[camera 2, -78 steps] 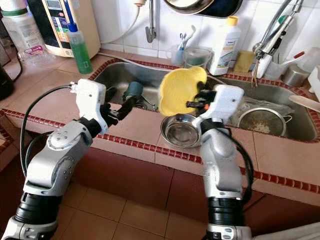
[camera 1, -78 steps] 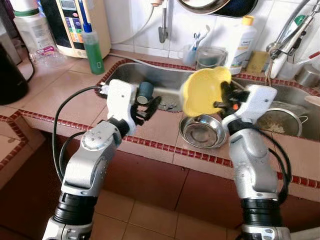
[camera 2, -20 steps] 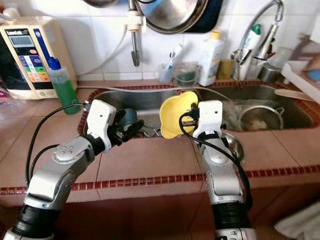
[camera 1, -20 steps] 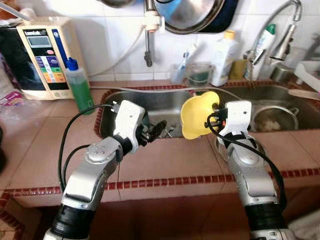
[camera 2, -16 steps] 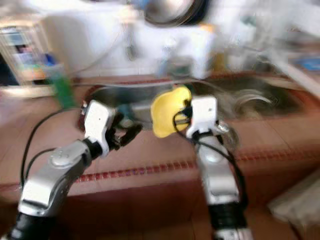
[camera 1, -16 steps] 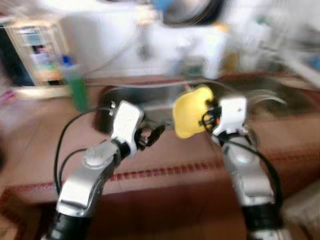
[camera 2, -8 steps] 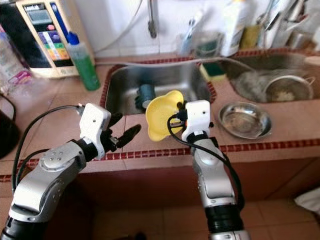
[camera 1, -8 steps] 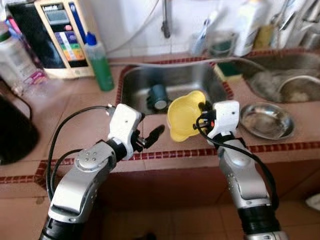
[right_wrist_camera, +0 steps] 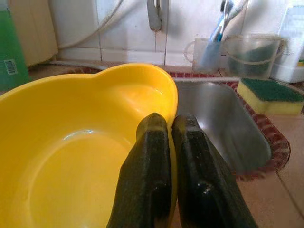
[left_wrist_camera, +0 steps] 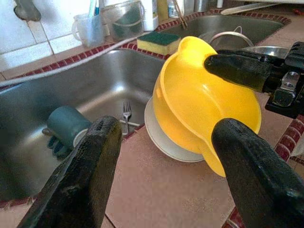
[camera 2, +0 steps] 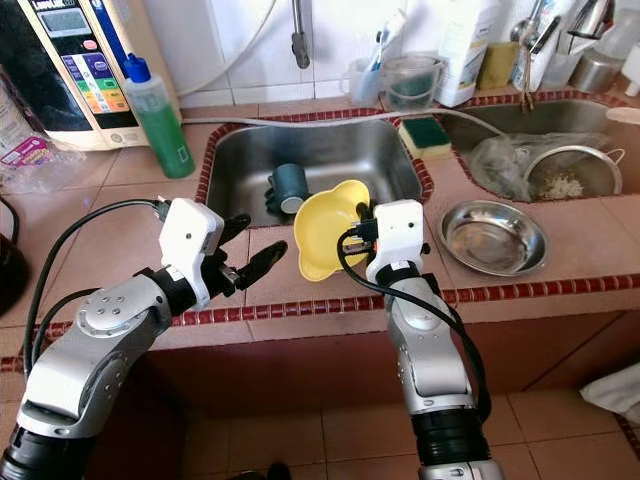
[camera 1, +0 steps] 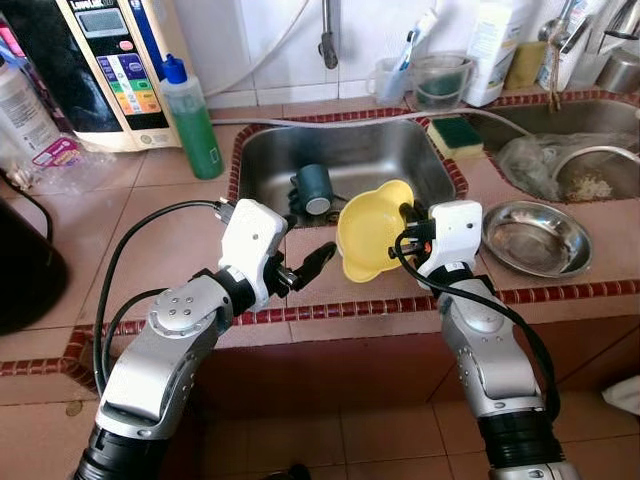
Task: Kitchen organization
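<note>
Yellow bowl [camera 1: 373, 228] hangs above the front edge of the worktop [camera 1: 160, 235], just in front of the sink [camera 1: 345, 160], pinched at its rim by the right tool [right_wrist_camera: 164, 156], whose two fingers are closed on the thin wall, one inside and one outside. It is tilted on edge with its hollow facing the left arm, probably because a rim pinch lets it swing that way, and this leaves the bowl easy to carry but likely to swivel. The left tool [camera 1: 300, 268] waits just beside it with fingers spread wide and nothing between them, perhaps ready to steady the bowl or take it over. The bowl has a white round base. In the basin lie a teal mug [camera 1: 312, 190] on its side and a fork [left_wrist_camera: 126, 113]. A steel dish [camera 1: 536, 237] sits on the worktop by the right arm, and a green sponge [camera 1: 456, 133] lies on the divider between the two basins. The worktop is brown tile edged in red, with white wall tiles behind, a green bottle [camera 1: 190, 118] and a water purifier [camera 1: 105, 55] to the robot's left.
</note>
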Available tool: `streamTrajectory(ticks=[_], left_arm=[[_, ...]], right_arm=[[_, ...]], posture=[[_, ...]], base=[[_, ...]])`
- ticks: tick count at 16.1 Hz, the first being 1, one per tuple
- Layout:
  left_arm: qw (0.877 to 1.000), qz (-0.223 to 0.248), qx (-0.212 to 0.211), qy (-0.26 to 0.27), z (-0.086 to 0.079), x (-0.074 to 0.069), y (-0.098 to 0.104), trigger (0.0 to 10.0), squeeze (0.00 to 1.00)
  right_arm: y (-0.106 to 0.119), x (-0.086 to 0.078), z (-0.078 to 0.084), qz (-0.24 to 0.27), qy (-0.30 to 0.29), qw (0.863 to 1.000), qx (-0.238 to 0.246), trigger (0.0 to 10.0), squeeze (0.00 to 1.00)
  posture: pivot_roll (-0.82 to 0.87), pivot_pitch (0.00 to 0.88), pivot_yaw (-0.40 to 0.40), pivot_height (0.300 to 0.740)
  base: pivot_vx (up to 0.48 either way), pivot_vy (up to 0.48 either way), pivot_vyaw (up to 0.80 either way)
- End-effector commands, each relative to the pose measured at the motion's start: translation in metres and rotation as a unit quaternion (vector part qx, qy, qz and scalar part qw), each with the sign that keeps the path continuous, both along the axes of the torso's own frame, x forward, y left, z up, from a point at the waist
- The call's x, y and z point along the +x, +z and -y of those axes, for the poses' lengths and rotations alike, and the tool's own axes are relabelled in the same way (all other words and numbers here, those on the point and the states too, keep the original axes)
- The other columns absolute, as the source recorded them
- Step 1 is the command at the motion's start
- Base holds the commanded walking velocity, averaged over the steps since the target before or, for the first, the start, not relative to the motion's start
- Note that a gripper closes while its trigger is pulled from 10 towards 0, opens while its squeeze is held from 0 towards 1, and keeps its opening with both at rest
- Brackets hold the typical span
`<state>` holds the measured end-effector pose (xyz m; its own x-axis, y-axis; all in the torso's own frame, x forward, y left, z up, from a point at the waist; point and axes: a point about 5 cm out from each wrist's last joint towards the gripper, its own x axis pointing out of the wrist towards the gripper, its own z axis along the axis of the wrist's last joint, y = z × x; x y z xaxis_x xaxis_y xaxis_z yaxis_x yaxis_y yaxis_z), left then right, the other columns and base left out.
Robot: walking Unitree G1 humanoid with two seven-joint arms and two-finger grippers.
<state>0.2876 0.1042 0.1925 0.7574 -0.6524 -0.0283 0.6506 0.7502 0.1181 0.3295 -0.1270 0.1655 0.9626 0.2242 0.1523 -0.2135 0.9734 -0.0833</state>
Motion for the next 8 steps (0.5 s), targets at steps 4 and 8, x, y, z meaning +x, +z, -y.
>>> streamTrajectory(ticks=[4, 8], left_arm=[[1.000, 0.015, 0.000, -0.007, 0.0022, 0.0021, 0.0051, 10.0, 0.00], [1.000, 0.018, -0.004, -0.005, 0.0022, 0.0034, 0.0059, 10.0, 0.00]], right_arm=[[0.0074, 0.0026, -0.0018, 0.016, 0.006, 1.000, 0.001, 10.0, 0.00], [0.0095, 0.0046, -0.0027, 0.019, 0.009, 1.000, 0.000, 10.0, 0.00]], posture=[[-0.10, 0.064, 0.077, 0.740], [-0.10, 0.062, 0.073, 0.740]], base=[[0.270, 0.000, 0.00], [0.271, 0.000, 0.00]])
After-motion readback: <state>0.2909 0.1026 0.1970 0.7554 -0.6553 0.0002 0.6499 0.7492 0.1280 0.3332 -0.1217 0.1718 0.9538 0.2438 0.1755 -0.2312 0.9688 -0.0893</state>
